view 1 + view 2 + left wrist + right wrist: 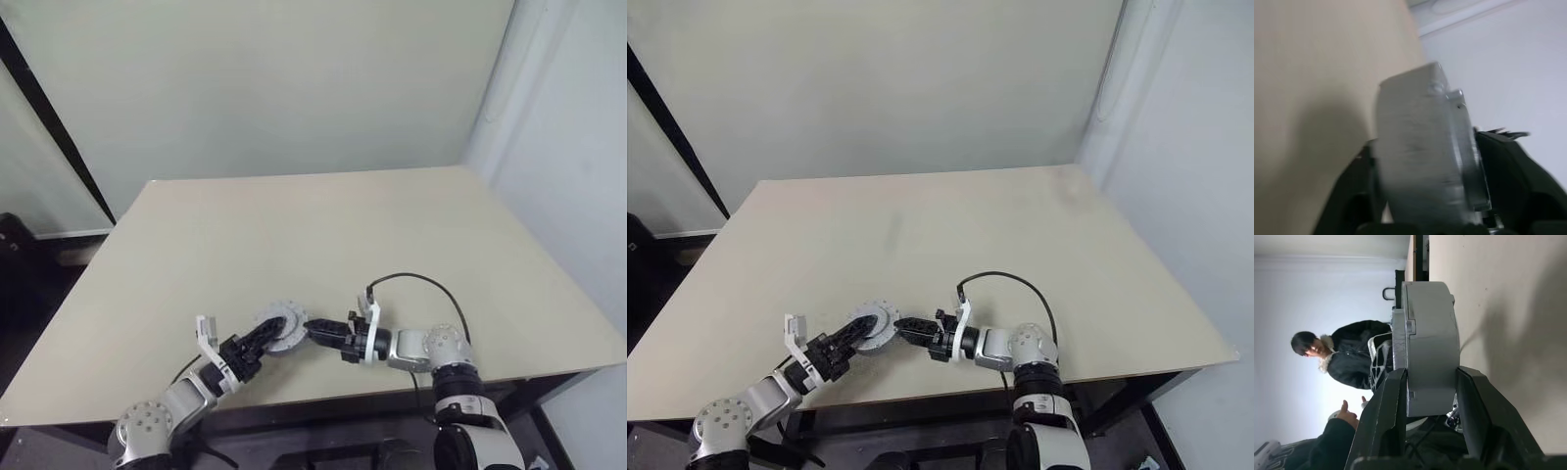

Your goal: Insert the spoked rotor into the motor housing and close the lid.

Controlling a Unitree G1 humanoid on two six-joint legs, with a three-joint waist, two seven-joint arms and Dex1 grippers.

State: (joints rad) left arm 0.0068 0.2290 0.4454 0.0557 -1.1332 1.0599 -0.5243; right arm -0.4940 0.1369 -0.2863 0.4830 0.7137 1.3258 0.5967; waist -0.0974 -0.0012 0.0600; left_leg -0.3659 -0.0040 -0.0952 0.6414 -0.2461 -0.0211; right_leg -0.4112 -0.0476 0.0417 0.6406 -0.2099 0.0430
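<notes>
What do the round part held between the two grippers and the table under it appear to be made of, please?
The motor housing looks like cast or machined metal with a matte grey finish: thick smooth wall, sharp-edged flange and small lugs, though painted plastic is possible. The table looks like beige laminate board, uniform and low-gloss.

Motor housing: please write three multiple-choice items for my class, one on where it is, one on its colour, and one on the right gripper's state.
1. Where is the motor housing?
A. At the table's far corner
B. Between the two grippers, by the table's near edge
C. On the floor

2. What colour is its outer wall?
A. Grey
B. Red
C. Green

3. What is the right gripper's state?
A. Open, clear of everything
B. Shut on nothing
C. Shut on the motor housing

Answers:
1 B: the motor housing sits between the left gripper and the right gripper, near the front edge of the table.
2 A: the right wrist view shows a grey wall.
3 C: both fingers press its faces.
</notes>
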